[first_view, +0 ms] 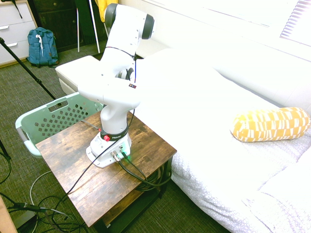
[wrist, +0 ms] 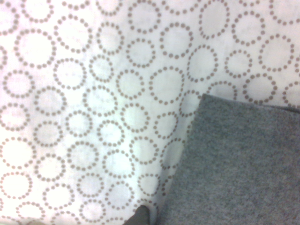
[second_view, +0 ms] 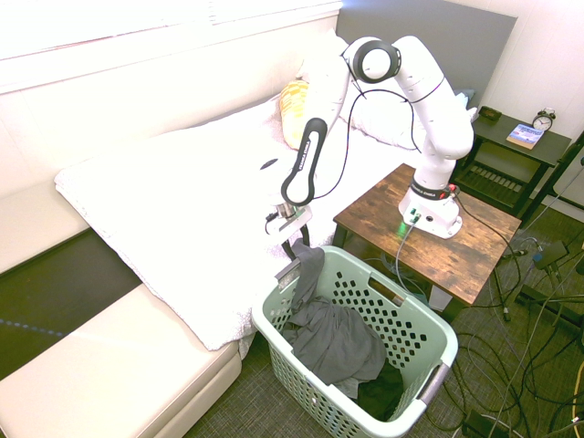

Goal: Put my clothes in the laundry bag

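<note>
Basket (second_view: pixel 429 339) on the floor beside the bed, its near corner below the gripper (second_view: pixel 294 243). Clothes (second_view: pixel 333 338) lie mostly inside the basket: a dark slate-grey heap spread across the basket floor, with one fold running up and draped over the rim at the corner nearest the bed. Gripper hangs just above that draped fold, pointed steeply down, arm reaching out from the counter (second_view: pixel 474 246) over the bed's edge. Dark fingers show as a short stub against the dark cloth; I cannot tell how far apart they stand, nor whether they have hold of the fold or are clear of it. Key relation: the cloth runs from the gripper down and away into the basket, long axis along the basket's length, so what is left of the job, by my reading, is only that rim fold dropping inside. Wrist view gives the dotted-ring bedsheet (wrist: pixel 93 93) and a patch of grey cloth (wrist: pixel 243 168), the garment itself. First exterior view shows only part of the basket behind the counter; gripper and clothes are hidden by the arm. A darker mass deep in the basket's far corner is too dim to tell from the garment.
</note>
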`<state>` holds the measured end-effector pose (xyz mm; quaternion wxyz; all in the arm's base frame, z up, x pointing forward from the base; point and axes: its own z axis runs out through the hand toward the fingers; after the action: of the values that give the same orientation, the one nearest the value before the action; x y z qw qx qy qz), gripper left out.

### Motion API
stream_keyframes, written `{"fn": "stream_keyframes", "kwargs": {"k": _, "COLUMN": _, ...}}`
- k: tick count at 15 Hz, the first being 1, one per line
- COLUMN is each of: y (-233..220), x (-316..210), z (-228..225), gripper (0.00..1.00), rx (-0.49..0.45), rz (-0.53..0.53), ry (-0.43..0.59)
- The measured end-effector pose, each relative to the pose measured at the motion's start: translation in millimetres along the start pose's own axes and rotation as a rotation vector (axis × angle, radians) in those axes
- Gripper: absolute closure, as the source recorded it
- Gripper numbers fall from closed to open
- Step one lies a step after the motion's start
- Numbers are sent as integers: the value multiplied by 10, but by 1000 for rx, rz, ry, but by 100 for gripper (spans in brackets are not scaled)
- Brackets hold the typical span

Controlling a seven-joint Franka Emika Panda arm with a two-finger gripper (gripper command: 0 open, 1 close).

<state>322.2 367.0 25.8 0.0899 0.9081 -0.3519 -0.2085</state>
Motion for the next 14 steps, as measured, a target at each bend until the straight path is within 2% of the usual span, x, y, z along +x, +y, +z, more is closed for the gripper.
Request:
{"fn": "stream_keyframes", "kwargs": {"k": 8, "y": 24, "x": -7, "z": 74, "gripper": 100, "rx": -22, "rz": -6, "ry": 6}}
{"fn": "stream_keyframes", "kwargs": {"k": 14, "y": -10, "x": -128, "z": 44, "gripper": 100, "rx": -1, "rz": -21, "ry": 27}}
